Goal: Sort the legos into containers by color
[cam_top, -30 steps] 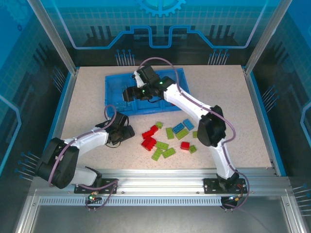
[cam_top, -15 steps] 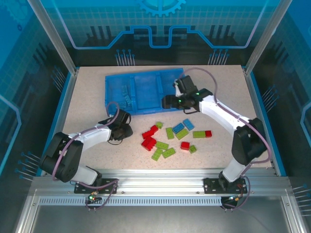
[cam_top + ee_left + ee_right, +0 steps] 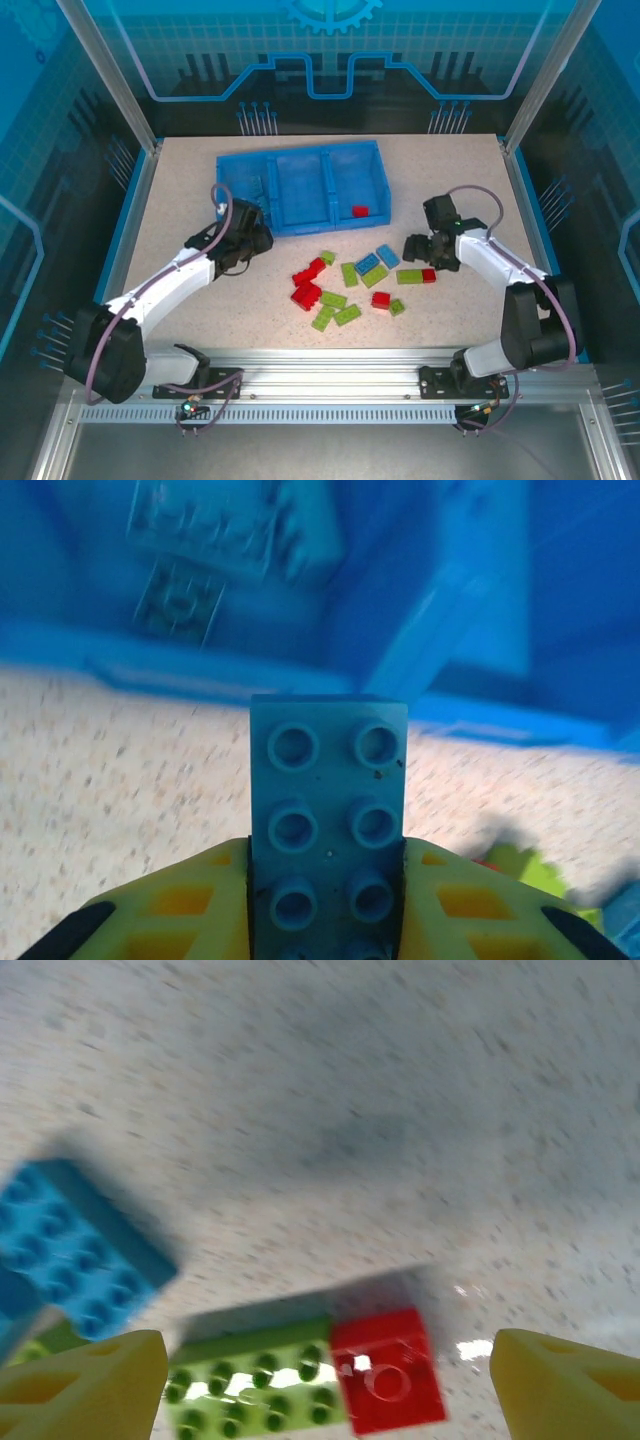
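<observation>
Your left gripper (image 3: 325,885) pinched a light-blue studded plastic brick (image 3: 327,800) that risked clipping the shallow bright-blue plastic tray's (image 3: 150,660) wall; your right gripper (image 3: 325,1380) gaped empty.

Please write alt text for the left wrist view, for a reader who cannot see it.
A light blue brick, studs facing the camera, is clamped between the yellow jaws of the left gripper, over the speckled table. Just ahead lies the blurred blue tray.

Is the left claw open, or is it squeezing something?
Shut, and squeezing something. The left gripper is closed on a light blue lego. The wrist camera shows the brick pinched between the yellow fingers.
</observation>
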